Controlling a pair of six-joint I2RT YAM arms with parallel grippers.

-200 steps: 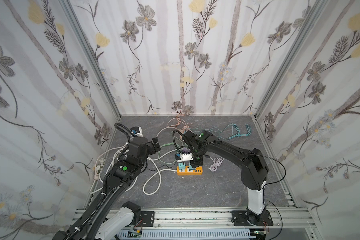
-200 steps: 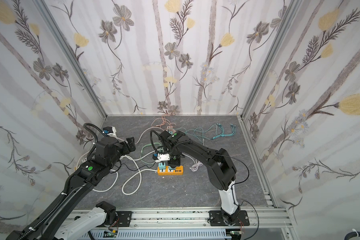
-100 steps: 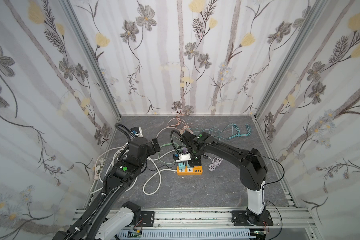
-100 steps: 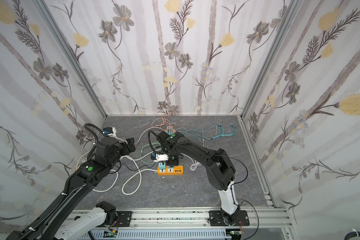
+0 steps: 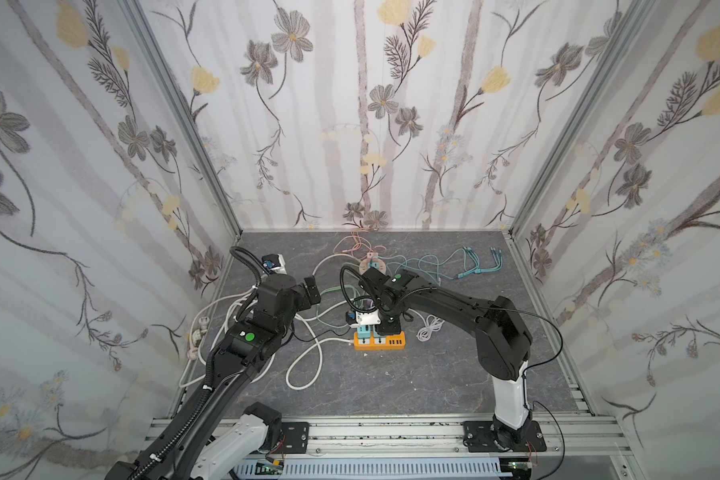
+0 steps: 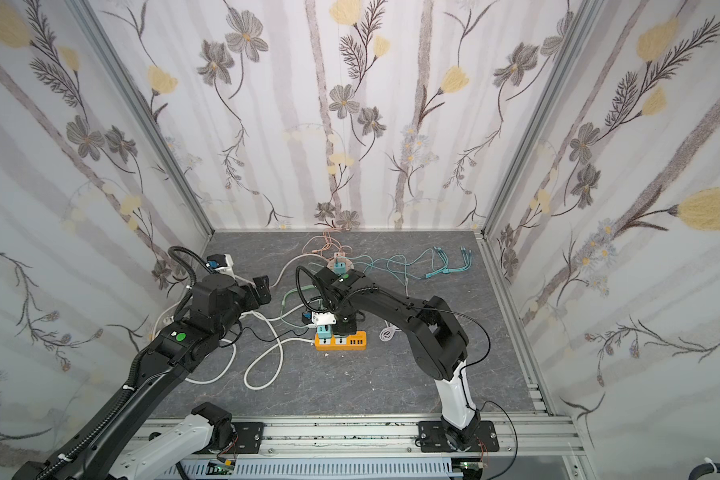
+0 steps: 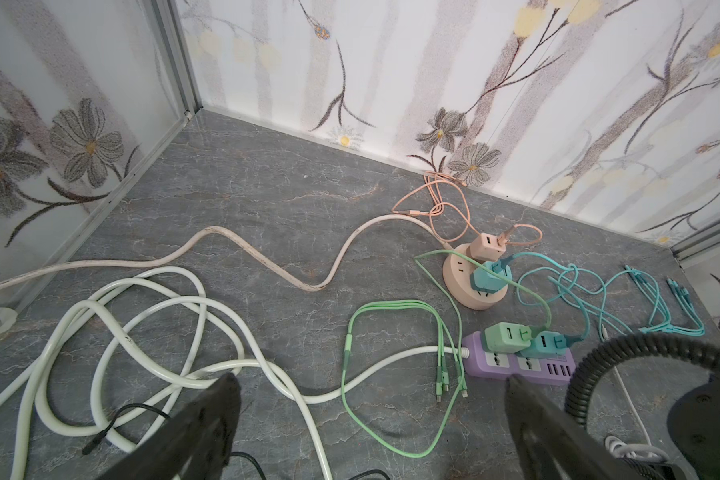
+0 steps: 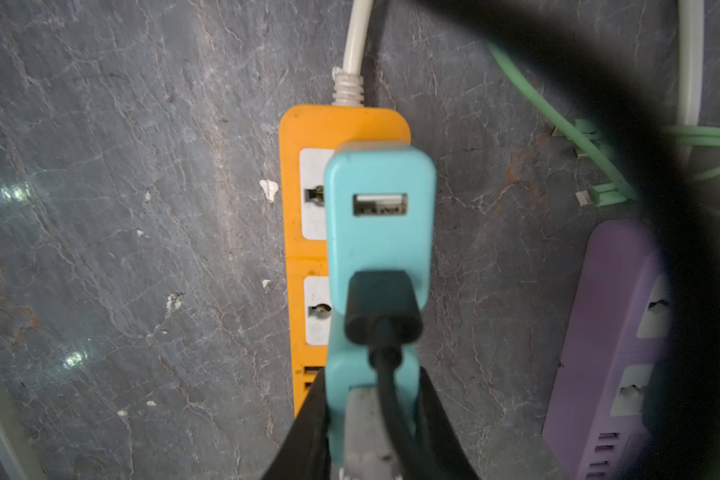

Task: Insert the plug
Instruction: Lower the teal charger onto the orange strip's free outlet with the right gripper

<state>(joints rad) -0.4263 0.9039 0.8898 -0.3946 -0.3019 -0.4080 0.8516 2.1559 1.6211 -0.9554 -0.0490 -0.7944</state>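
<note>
Where my right pincer (image 8: 373,386) reaches down over the orange power strip (image 8: 304,133), its black fingers (image 8: 308,424) are pinched on the two sides of the teal plug (image 8: 379,232). The plug stands by the strip's second socket from the white cord (image 8: 352,50). I cannot tell whether its prongs are seated. A black USB connector (image 8: 381,307) sits in another teal plug's face, beside a second USB port.

In both top views the plug (image 5: 363,331) (image 6: 324,331) shows near the middle of the strip (image 5: 385,341) (image 6: 341,341), under my right wrist. A purple power strip (image 8: 607,332) lies on the floor just beside the orange one.

My left pincer (image 7: 371,378) hangs with its fingers (image 7: 208,415) spread wide, pinching nothing, above loops of white cable (image 7: 150,291). In a top view it (image 5: 310,289) is apart from the orange strip, off to the left.
</note>
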